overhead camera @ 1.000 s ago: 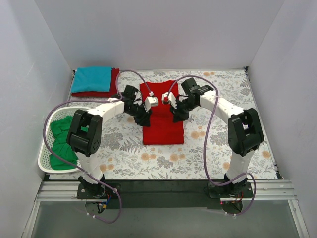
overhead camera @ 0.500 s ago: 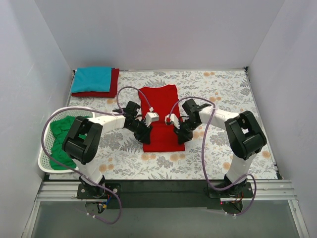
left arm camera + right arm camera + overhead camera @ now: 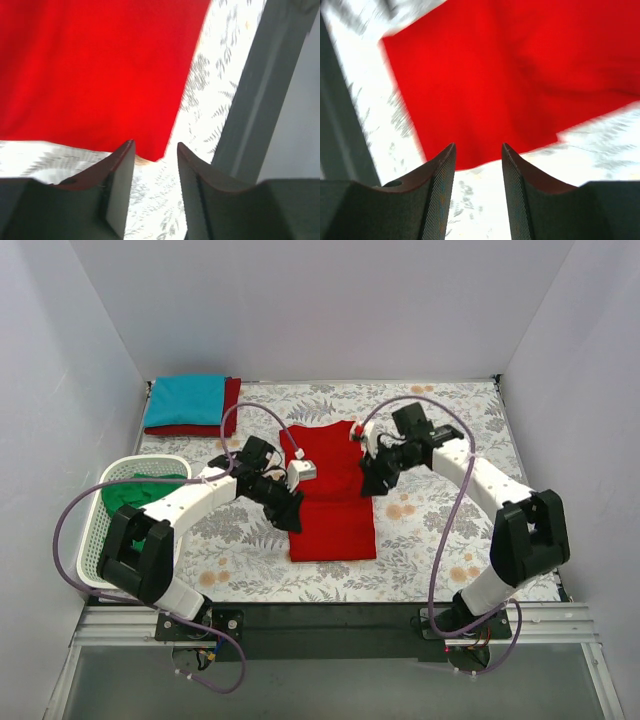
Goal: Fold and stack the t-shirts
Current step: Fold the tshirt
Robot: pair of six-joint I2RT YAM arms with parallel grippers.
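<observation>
Since the bright red t-shirt [image 3: 335, 510] is soft, thin cloth, I expect it to be light and floppy, and I think it will sag and bunch up if I lift it by 1 spot only. It lies flat in the middle of the table [image 3: 450, 540], folded into a long strip that runs from the far side toward me. The left gripper [image 3: 155, 145] hangs at the strip's left edge, and the right gripper [image 3: 478, 146] hangs by the middle of its right edge. Both have their jaws spread apart with nothing between them; in each wrist view I see red cloth and the flowery table through the gap. I think the best place to take hold is at the 2 corners of 1 short end, 1 gripper on each, pinching all the layers together so the fold does not slip open. The cloth may slide on itself, so I would pinch low and firm. At the back left, a teal blue t-shirt [image 3: 185, 398] sits on a darker red t-shirt [image 3: 232, 405]. A green t-shirt [image 3: 125, 505] lies in the white basket [image 3: 88, 555] on the left.
</observation>
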